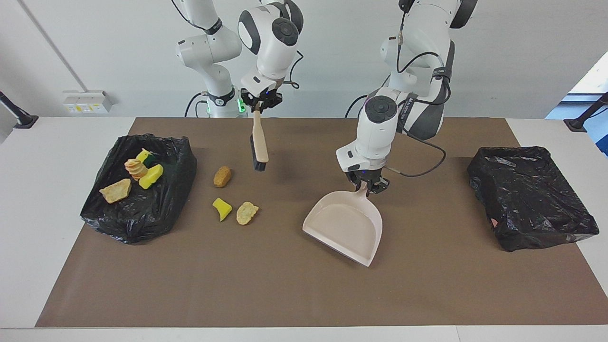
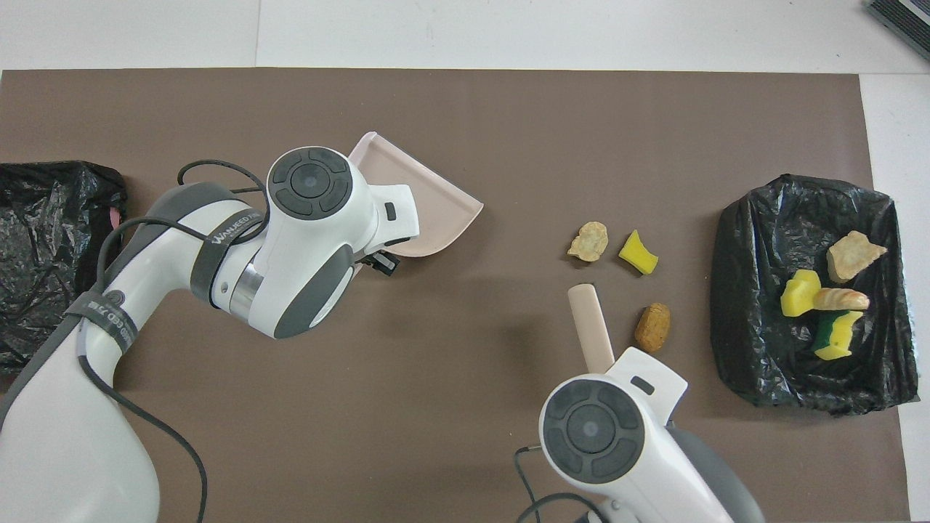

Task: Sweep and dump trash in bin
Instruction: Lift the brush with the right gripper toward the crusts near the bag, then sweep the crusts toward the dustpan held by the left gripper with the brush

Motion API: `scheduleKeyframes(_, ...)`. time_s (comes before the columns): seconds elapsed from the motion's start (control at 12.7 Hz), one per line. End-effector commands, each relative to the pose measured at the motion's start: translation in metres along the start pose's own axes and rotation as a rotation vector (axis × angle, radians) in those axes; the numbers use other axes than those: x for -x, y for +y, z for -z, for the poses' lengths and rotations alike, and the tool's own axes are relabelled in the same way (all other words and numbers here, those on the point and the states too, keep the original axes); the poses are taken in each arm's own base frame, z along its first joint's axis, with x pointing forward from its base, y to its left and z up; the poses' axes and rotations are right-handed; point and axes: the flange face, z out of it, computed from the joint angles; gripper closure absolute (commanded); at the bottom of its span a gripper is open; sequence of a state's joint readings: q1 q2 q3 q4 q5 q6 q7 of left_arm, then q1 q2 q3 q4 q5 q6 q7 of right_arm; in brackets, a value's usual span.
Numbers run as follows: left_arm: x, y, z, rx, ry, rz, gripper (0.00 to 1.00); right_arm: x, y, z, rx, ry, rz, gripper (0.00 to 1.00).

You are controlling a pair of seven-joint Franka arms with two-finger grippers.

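**Kid:** What are you doing now?

**Me:** I'm getting set to sweep. My right gripper [image 1: 260,105] pinches the brush [image 1: 259,147] by its handle, bristles down, up in the air over the mat [image 1: 294,294]. My left gripper [image 1: 368,186] pinches the dustpan [image 1: 344,227] by its handle.

**Kid:** Where's the trash?

**Me:** Three scraps [image 1: 234,197] lie on the mat, just beside the bin [image 1: 142,209] at the right arm's end. Four more scraps [image 1: 135,175] lie in that bin already. The brush hangs near the tan scrap [image 1: 222,176], the one of the three nearest the robots.

**Kid:** So what's next?

**Me:** I think the dustpan has to come much closer to the scraps. It's well apart from them now. Its open mouth should face them, flat on the mat. Then the brush goes down by the scraps and pushes them in.

**Kid:** Is there room?

**Me:** Yes. The mat between the dustpan and the scraps is bare. But the scraps sit close to that bin's edge, so I must take care the brush doesn't snag the black bag. The other bin [image 1: 529,199] is well apart from the dustpan, at the left arm's end.
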State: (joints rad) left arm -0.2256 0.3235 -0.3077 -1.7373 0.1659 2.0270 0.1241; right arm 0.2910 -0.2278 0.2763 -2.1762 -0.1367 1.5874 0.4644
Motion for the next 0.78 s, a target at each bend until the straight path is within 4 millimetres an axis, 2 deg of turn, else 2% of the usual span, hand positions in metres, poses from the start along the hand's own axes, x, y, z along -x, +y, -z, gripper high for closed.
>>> scheduleKeyframes(0.0, 0.002, -0.008, 0.004, -0.018, -0.003, -0.232, 0.99, -0.054, 0.058, -0.022, 0.003, 0.007, 0.027, 1.00)
scheduleKeyframes(0.08, 0.001, -0.007, 0.003, -0.021, 0.001, -0.398, 0.99, -0.070, 0.077, -0.032, 0.020, 0.020, 0.053, 1.00)
scheduleKeyframes(0.16, 0.001, -0.005, 0.003, -0.026, 0.002, -0.527, 1.00, -0.085, 0.088, -0.043, 0.041, 0.039, 0.054, 1.00)
scheduleKeyframes(0.31, 0.002, -0.004, 0.002, -0.089, -0.035, -0.591, 1.00, -0.119, 0.104, -0.054, 0.054, 0.042, 0.049, 1.00)
scheduleKeyframes(0.39, 0.004, -0.002, 0.003, -0.099, -0.043, -0.601, 1.00, -0.131, 0.103, -0.060, 0.053, 0.045, 0.054, 1.00)
scheduleKeyframes(0.55, 0.007, 0.003, 0.000, -0.106, -0.069, -0.628, 1.00, -0.143, 0.105, -0.074, 0.035, 0.054, 0.051, 1.00)
scheduleKeyframes(0.63, 0.011, 0.010, 0.001, -0.102, -0.089, -0.641, 1.00, -0.145, 0.115, -0.081, 0.028, 0.054, 0.039, 1.00)
scheduleKeyframes(0.71, 0.014, 0.017, 0.001, -0.097, -0.110, -0.650, 1.00, -0.145, 0.116, -0.083, 0.026, 0.051, 0.038, 1.00)
